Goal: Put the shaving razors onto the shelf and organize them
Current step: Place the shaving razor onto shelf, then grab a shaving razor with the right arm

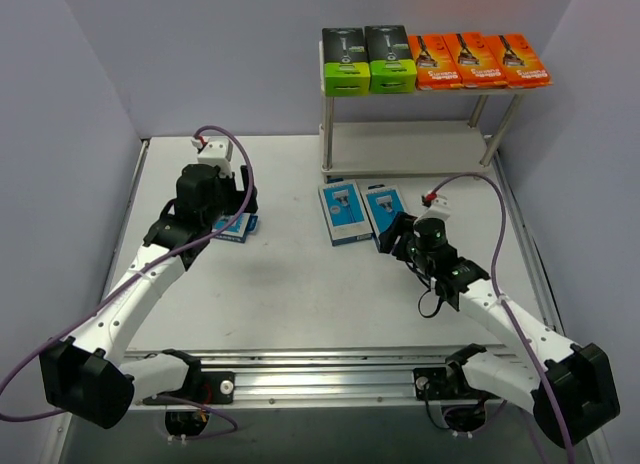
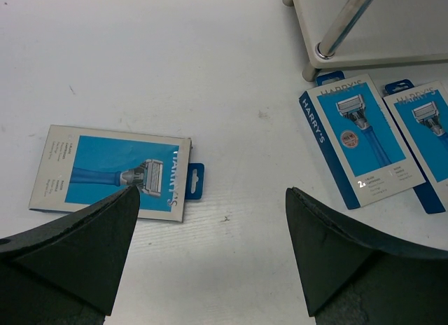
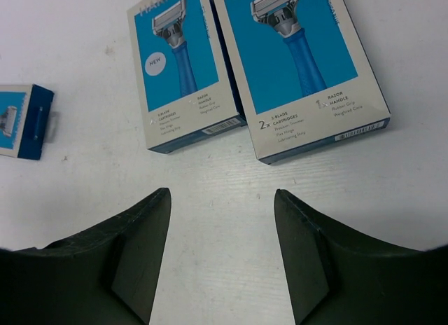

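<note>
Presently, shelf (image 1: 410, 152) top tier: two green packs (image 1: 368, 59), three orange packs (image 1: 478, 60). Desk (image 1: 290, 284): three blue packs (image 1: 343, 212), flat, one by left jaws. Left jaws and right jaws released.

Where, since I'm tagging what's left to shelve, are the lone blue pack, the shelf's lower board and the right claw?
lone blue pack (image 2: 105, 164): left wrist view, its blue picture panel.
lower board (image 1: 410, 149): top view, bare middle.
right claw (image 3: 222, 193): right wrist view, midway between fingertips.
</note>
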You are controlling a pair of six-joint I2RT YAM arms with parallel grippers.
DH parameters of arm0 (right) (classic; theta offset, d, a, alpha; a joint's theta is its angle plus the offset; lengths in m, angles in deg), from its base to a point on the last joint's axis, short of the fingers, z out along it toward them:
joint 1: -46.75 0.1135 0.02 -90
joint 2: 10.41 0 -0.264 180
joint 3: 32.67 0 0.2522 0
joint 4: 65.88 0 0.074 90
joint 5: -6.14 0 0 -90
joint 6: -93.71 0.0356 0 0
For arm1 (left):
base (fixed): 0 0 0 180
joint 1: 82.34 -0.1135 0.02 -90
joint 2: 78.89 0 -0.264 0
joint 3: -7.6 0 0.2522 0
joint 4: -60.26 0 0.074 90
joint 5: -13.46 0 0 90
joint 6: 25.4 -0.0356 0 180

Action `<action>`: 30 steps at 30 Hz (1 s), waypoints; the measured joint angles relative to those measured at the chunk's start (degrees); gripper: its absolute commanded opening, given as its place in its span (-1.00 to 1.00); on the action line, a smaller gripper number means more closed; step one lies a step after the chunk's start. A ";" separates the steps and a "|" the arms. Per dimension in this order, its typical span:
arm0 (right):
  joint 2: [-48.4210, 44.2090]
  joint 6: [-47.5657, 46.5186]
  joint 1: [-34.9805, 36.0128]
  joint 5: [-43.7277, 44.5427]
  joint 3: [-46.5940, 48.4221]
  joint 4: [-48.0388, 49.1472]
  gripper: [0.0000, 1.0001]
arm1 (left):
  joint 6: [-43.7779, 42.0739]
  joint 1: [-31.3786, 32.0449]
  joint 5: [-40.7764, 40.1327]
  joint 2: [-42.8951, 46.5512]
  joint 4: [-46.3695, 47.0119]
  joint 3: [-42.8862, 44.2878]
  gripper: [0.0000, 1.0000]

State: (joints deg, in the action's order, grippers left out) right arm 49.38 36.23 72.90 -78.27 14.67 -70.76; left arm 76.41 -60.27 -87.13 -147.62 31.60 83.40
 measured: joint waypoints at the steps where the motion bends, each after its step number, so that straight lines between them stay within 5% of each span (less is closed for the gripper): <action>1: -1.18 0.74 -0.33 -0.02 -0.52 0.20 0.14 | 0.00 0.13 -0.22 0.07 0.02 -0.13 0.88; 20: -3.48 23.34 -5.11 -1.86 -16.90 11.52 0.21 | 2.47 1.44 0.66 -1.03 -4.31 -1.31 0.88; 30: 6.27 18.53 -20.33 -6.40 -11.82 14.71 0.29 | 1.60 1.16 0.44 -0.81 -4.44 -1.31 0.88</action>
State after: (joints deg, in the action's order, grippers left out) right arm 55.65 54.76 52.58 -84.67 2.85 -56.05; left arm 78.01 -59.11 -86.69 -148.43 27.16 82.09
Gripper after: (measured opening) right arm 0.646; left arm 0.941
